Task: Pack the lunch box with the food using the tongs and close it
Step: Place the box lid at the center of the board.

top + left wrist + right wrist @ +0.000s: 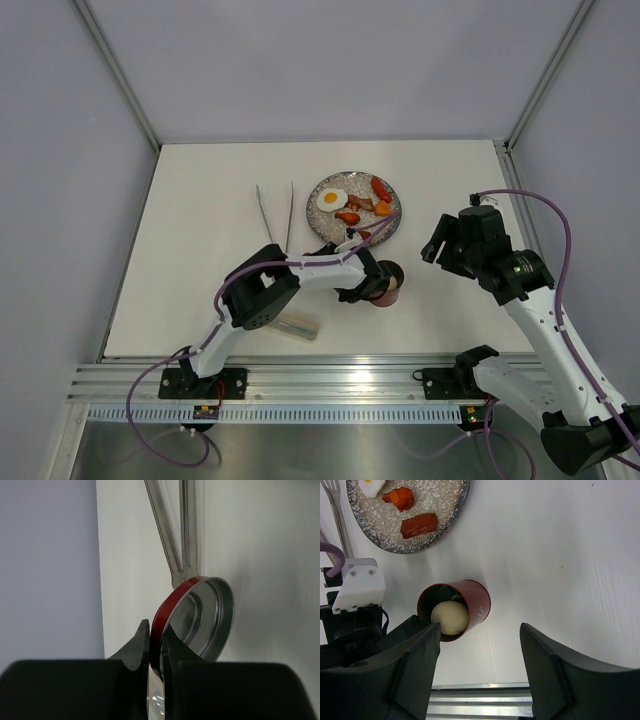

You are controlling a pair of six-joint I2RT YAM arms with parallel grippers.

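White tabletop [200,200], smooth and matte, hemmed by grey walls [60,200] at the far, left and right edges and by a ribbed metal rail [350,372] at the near edge. Bare room left of the left hand [366,282] and beyond and beneath the right hand [448,245]; tighter between the two hands.

Left hand: pinched shut on the rim of the lid [200,612], edge-on between the dark fingers [135,650], well left of the lunch box [479,602]. Right hand: spread wide, gripping nothing, raised off the tabletop to the right of the lunch box, apart from it.

Speckled grey plate [312,215], round and flat, just beyond the left hand. Tongs [290,212], slim bright metal in a narrow V, flat on the tabletop beyond and left of that hand, beside the plate.

Lunch box upright and uncovered, glossy red outside, metal inside, a pale matte ball [450,617] within. Lid round, red outside, mirror-bright inside with stepped rings.

On the plate: fried egg [333,198], red-brown sausage [419,525], orange shrimp [399,497].
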